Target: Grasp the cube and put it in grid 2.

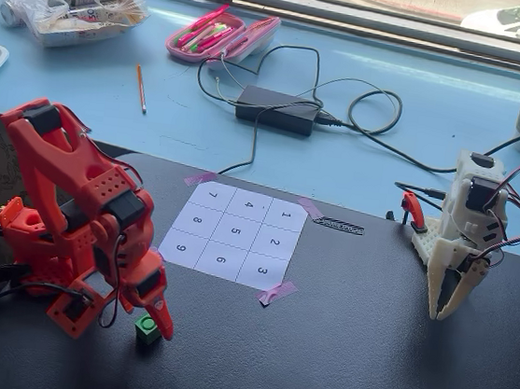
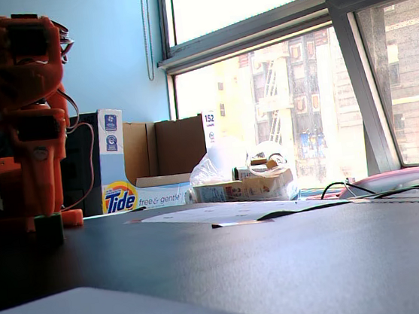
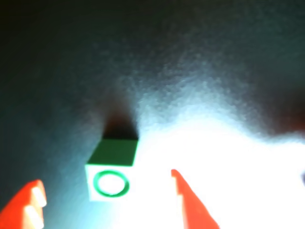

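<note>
Wrist view shows the orange pincer (image 3: 107, 200) spread wide, its two fingers flanking the green cube (image 3: 112, 169) without touching it. Cube rests on the dark tabletop (image 1: 336, 353), well short of the numbered sheet (image 1: 234, 234). Seen from a fixed view, grid 2 (image 1: 274, 242) lies up and right of the cube (image 1: 147, 328).

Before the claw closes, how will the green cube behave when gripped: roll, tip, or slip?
The cube has flat faces, so it should not roll. It looks rigid and likely light, being small. The open claw straddles it; smooth sides might slip slightly.
</note>
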### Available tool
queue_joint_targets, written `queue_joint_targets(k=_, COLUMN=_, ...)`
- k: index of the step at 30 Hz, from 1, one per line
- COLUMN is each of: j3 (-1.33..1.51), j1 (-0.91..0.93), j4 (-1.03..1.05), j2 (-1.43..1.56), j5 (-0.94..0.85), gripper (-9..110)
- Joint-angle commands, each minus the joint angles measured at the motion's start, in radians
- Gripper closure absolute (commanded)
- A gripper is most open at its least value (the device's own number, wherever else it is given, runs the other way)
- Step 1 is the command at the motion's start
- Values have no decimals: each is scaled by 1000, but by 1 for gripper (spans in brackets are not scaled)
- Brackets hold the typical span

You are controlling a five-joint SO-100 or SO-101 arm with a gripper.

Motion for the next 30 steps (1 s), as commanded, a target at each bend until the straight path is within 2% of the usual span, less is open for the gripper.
queue_joint_targets(k=1, j3=-9, j1=5, j4=-12, j2=-8, j5=-5, gripper=60)
queue_joint_targets(k=9, j3=-14, j1=15, j4=-34, j2=-43, j5=-2, gripper=61)
queue_joint_targets(k=13, j3=-15, j1=17, j4=-60, j2=-58, j5=-6, gripper=66)
queue_joint_targets(k=17, j3=-15, j1=23, j4=-97, j2=-72, j5=-11, gripper=81)
queue_joint_targets(k=18, j3=-15, j1=25, j4=-106, j2=-75, j5=-14, gripper=88)
queue_joint_targets(k=19, j3=-15, j1=26, j4=-120, j2=-78, j5=-17, gripper=100)
queue_joint_targets(k=20, j3=-11, j1=29, j4=-124, j2=-81, j5=-17, gripper=101)
queue_joint_targets(k=30, j3=-72, j1=14, j4=-74, j2=-74, j5=-25, gripper=101)
